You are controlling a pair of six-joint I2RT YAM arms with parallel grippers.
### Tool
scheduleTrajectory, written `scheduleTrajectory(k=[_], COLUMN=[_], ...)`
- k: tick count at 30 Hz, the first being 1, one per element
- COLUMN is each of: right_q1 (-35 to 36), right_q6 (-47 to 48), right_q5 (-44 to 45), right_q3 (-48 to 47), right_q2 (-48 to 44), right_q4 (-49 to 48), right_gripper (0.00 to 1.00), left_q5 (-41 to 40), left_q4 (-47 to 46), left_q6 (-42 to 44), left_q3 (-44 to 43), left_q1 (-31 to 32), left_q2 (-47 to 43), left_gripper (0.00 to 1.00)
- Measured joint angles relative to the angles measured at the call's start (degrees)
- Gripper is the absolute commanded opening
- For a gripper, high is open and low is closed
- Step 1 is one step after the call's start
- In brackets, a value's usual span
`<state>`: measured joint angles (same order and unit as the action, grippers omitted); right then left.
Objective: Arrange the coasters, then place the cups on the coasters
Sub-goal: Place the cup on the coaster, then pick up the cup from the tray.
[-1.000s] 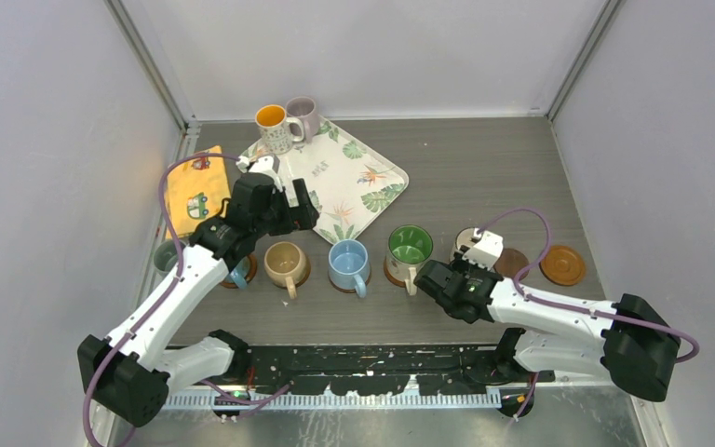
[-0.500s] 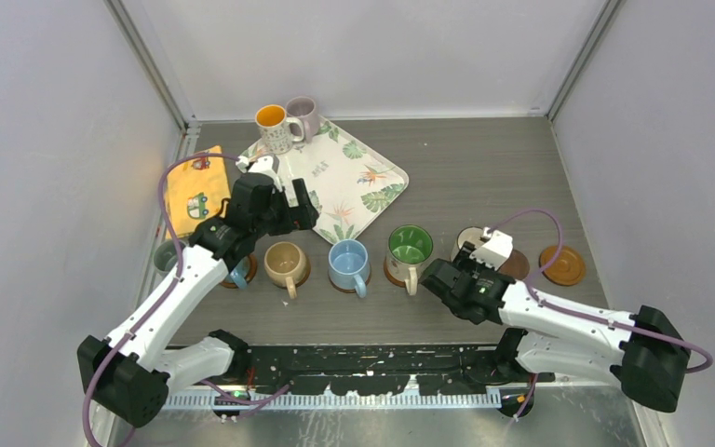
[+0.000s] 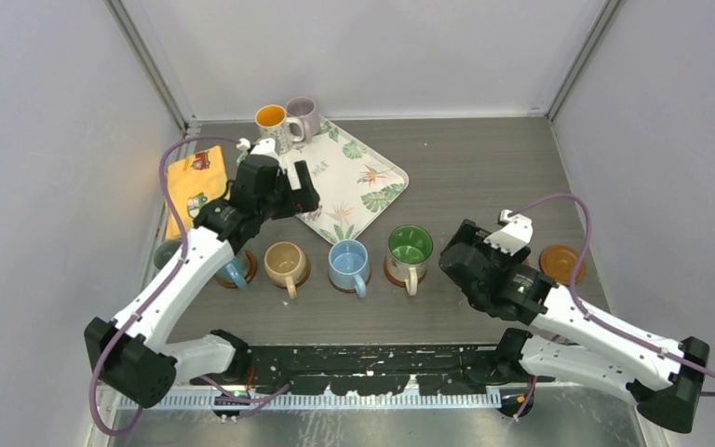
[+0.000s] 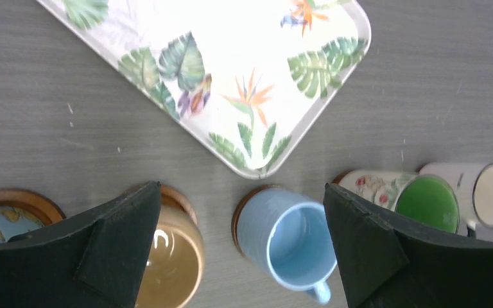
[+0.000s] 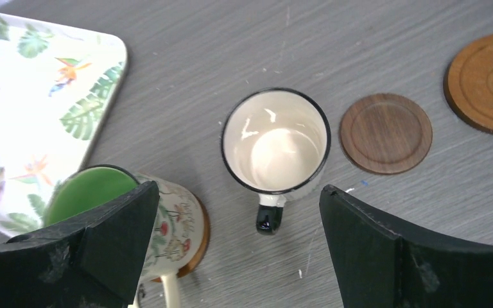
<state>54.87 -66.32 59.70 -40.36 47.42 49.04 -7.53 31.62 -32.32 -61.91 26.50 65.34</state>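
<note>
In the right wrist view a cream cup with a black rim stands upright on the table, and no coaster shows under it. My right gripper hangs open above it, holding nothing. To its right lie a dark brown coaster and an orange-brown coaster, both bare. The green-inside cup, light blue cup and tan cup each sit on a wooden coaster in a row. My left gripper is open and empty above the tray's near edge.
The leaf-patterned tray lies at the back centre. An orange-inside cup and a mauve cup stand at its far corner. A yellow cloth lies at the left. Another cup on a coaster sits under the left arm.
My right gripper has opened, let go of the cream cup and risen, now covering it from above. The left gripper has moved a little farther back toward the tray.
</note>
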Motion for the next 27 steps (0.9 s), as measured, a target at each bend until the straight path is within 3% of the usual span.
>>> scheduleTrajectory(k=[5, 14, 20, 27], right_q1=[-4.2, -20.1, -21.6, -21.6], right_q6=[10.0, 23.3, 26.7, 27.9], right_q5=[-5.0, -26.1, -35.2, -38.3], right_q3=[-5.9, -11.3, -11.8, -12.7], right_q2=[-2.5, 3.2, 7.1, 6.8], right_q4=[-2.3, -11.0, -13.9, -14.3], right_gripper=[1.0, 1.0, 1.0, 1.0], left_q5=[-4.1, -13.9, -22.5, -31.8], left_q4=[1.2, 2.6, 4.8, 7.5], left_q6=[0.0, -0.3, -3.4, -8.2], left_q3=[-9.4, -31.9, -46.8, -62.4], left_q1=[-0.6, -4.2, -5.3, -6.3], left_q2=[8.4, 31.3, 47.3, 62.2], left_gripper=[1.0, 1.0, 1.0, 1.0])
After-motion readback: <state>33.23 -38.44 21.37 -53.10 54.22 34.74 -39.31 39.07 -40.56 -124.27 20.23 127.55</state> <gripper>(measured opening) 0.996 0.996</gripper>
